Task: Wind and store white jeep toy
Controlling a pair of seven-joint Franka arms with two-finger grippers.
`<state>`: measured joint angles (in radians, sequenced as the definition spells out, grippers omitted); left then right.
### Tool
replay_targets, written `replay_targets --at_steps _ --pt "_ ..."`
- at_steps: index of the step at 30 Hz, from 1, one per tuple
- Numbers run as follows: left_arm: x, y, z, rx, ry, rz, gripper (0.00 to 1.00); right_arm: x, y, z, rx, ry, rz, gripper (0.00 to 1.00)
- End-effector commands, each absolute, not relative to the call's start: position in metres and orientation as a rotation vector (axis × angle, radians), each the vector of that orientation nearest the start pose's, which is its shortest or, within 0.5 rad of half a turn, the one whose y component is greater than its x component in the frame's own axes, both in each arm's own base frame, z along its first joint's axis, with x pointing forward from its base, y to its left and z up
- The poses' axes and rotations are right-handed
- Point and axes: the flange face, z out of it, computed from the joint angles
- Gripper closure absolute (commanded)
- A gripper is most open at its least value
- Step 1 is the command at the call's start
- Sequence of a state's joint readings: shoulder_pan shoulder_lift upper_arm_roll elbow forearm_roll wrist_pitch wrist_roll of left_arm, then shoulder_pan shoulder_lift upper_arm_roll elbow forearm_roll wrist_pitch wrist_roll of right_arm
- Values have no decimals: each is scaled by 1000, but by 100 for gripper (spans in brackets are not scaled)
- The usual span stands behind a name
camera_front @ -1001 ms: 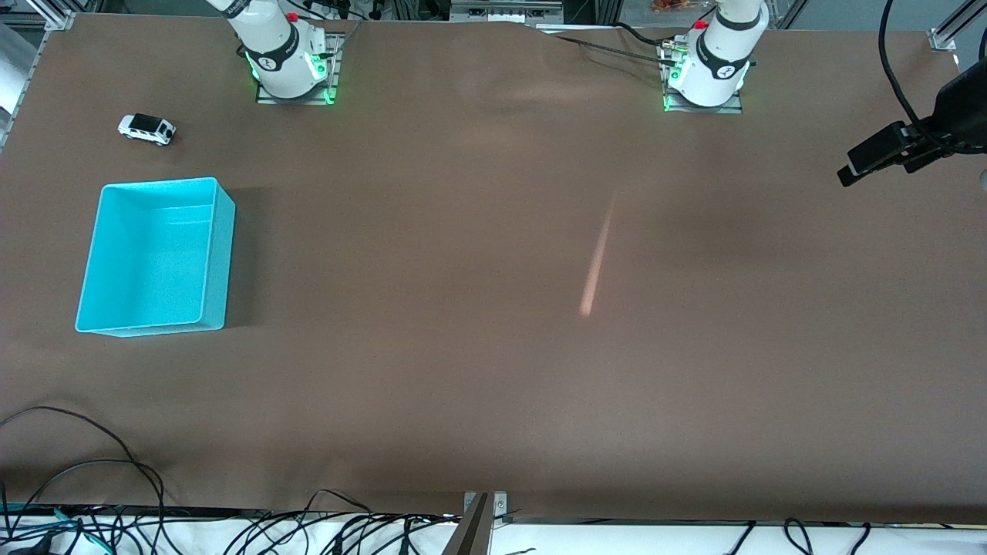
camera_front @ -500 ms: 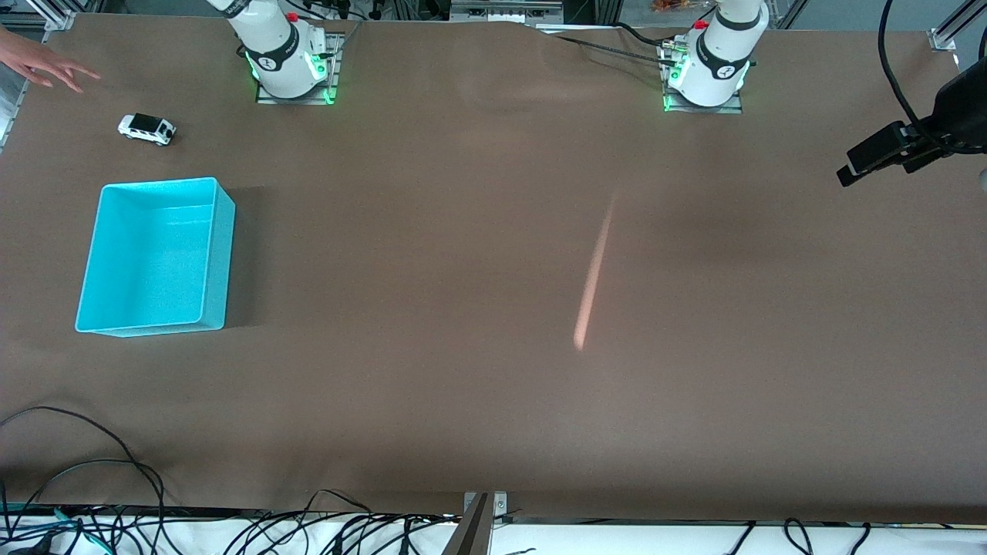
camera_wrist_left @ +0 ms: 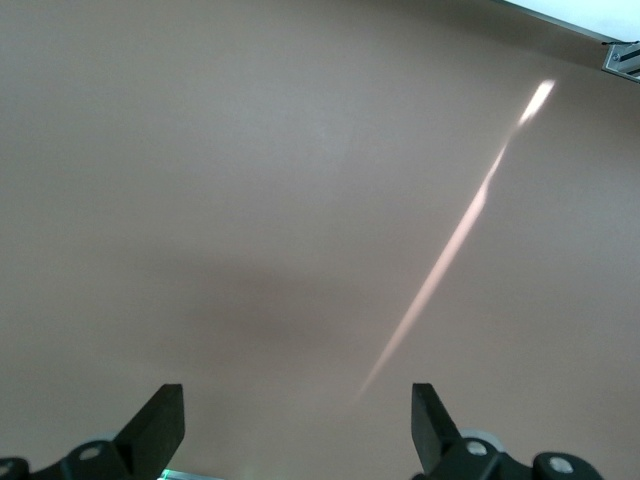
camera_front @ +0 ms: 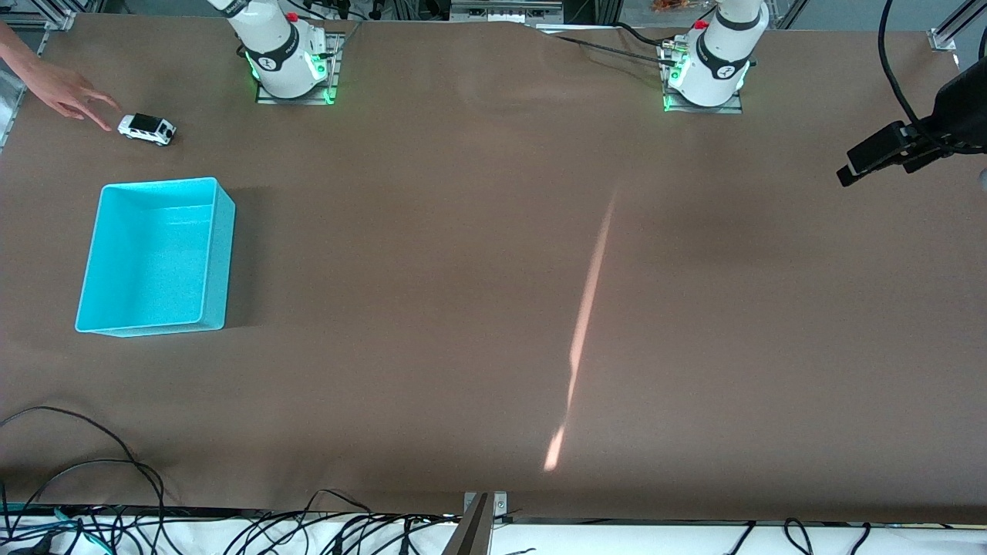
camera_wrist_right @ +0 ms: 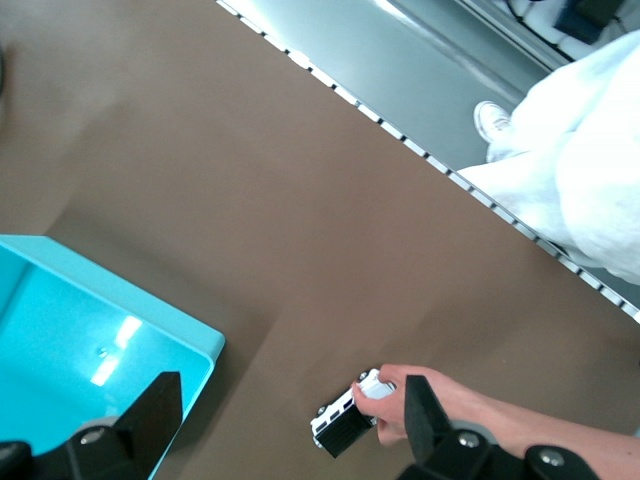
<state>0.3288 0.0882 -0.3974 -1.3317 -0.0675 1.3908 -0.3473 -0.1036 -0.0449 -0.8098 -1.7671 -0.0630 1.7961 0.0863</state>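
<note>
Presently the white jeep toy (camera_front: 146,129) is seen on the desk (camera_front: 463,270) at the right arm's end, farther from the front camera than the cyan bin (camera_front: 156,257); a person's hand (camera_front: 65,92) is touching it, blocking any approach. Light, rigid and slippery it is judged, best pinched across its flanks; the left gripper (camera_wrist_left: 298,425) is held wide open and empty over bare desk, the right gripper (camera_wrist_right: 292,415) likewise open, empty, over the bin's edge.

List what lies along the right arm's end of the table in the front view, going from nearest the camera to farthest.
Cyan bin → white jeep toy → person's hand, its fingertips at the jeep's end.
</note>
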Motion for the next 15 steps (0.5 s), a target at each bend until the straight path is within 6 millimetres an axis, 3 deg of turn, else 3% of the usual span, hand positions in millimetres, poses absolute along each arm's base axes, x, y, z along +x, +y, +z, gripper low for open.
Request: replay_targets --at_steps 1,8,15 --pt "555 -34 680 -3197 -399 65 0 346 -425 578 -2823 1617 -62 2" --pt "555 -35 680 -3199 -396 66 0 341 -407 570 -2819 1580 -25 3" --pt "555 -35 680 -3199 -396 66 0 357 -397 554 -2800 1654 -105 6"
